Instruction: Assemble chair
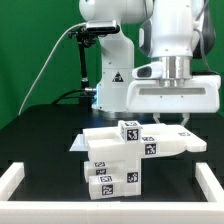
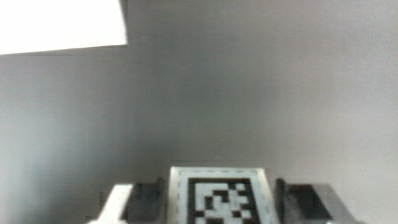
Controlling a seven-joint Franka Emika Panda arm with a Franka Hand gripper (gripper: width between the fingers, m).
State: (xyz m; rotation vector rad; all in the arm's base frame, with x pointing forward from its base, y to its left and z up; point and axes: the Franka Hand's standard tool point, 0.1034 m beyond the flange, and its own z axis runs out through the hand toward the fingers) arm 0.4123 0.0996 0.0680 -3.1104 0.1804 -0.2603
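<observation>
pincer [image 2: 222,200] | clamped on chair [image 1: 118,155] piece | above table [image 1: 40,130]

Arm posed low, wrist vertical.
Gripper [image 1: 181,122] pointed straight down at the exterior view's right; fingers [image 2: 121,204] stood part-open, clamped either side of a tagged chair piece [image 2: 222,195].

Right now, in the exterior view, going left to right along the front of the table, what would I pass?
Left corner of the low white border rail → stack of white chair pieces with square tags → flat white chair piece sticking out to the exterior view's right, in front of the tool → right side of the rail.
</observation>
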